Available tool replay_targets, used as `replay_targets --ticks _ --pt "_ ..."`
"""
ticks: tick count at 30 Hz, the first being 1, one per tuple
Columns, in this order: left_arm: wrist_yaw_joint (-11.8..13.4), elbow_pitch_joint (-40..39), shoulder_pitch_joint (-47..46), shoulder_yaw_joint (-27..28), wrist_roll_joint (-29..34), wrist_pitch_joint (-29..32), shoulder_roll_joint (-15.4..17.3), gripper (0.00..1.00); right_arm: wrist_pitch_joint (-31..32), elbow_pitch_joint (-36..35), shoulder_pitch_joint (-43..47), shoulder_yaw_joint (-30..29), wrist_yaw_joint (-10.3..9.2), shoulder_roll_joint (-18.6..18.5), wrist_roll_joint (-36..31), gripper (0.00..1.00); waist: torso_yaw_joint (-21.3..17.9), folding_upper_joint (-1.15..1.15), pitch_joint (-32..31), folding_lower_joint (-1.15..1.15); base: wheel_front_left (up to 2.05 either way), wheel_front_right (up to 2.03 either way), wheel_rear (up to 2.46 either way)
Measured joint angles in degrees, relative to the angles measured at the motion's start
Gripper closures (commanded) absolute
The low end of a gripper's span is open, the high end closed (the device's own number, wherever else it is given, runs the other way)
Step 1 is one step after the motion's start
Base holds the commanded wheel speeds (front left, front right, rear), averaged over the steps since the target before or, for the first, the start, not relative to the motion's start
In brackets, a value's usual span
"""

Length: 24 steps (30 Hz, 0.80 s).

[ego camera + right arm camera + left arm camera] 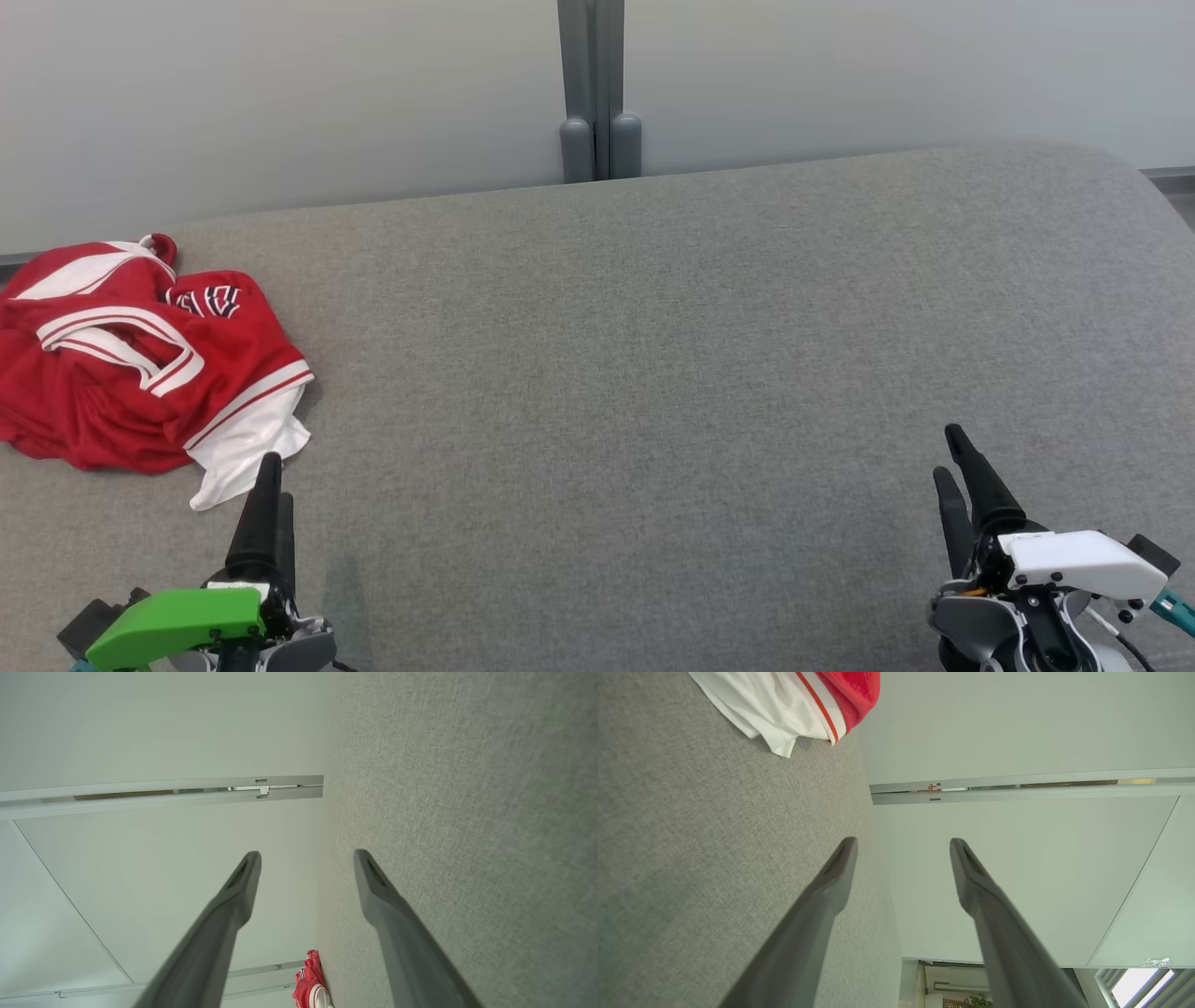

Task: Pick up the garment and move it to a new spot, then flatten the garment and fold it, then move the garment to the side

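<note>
One crumpled red-and-white garment (pixel 121 373) is lying at the grey tabletop's (pixel 653 373) left side, while two claws are hanging spread wide and empty, left claw (pixel 274 474) just beside it, right claw (pixel 948 453) well apart.

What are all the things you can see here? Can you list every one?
jersey: one, red with white trim, crumpled at the far left of the surface
fabric surface: one, grey, across the middle, under the jersey
wall: one, pale, behind the surface
post: one, grey, top centre against the wall
left gripper: one, dark with a green cover, lower left, close to the jersey's white edge, jaws apart
right gripper: one, dark with a white cover, lower right, jaws apart
</note>
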Motion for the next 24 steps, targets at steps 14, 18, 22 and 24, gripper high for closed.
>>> replay_targets --ticks 14,18,22,24 --pt "2.79 -4.89 0.47 -2.33 12.36 -3.44 0.04 0.00 -3.42 -2.86 0.06 0.85 0.00 -0.05 -11.80 0.00 0.00 0.00 0.03 0.00 0.00 0.00 0.00" --pt "3.54 -6.49 0.66 -3.38 16.64 -4.23 0.05 0.00 -4.12 -4.12 0.31 1.21 0.00 -0.09 -16.64 0.00 0.00 0.00 0.08 0.00 0.00 0.00 0.00" --pt "4.46 -7.83 0.69 -4.10 21.09 -5.08 0.07 0.00 -5.08 -5.41 0.55 1.58 0.00 -0.14 -20.95 0.00 0.00 0.00 0.12 0.00 0.00 0.00 0.00" --pt "4.83 -8.44 0.76 -4.57 23.08 -5.52 0.08 0.00 -5.49 -6.13 0.58 1.90 0.00 -0.18 -23.47 0.00 0.00 0.00 0.15 0.00 0.00 0.00 0.00"
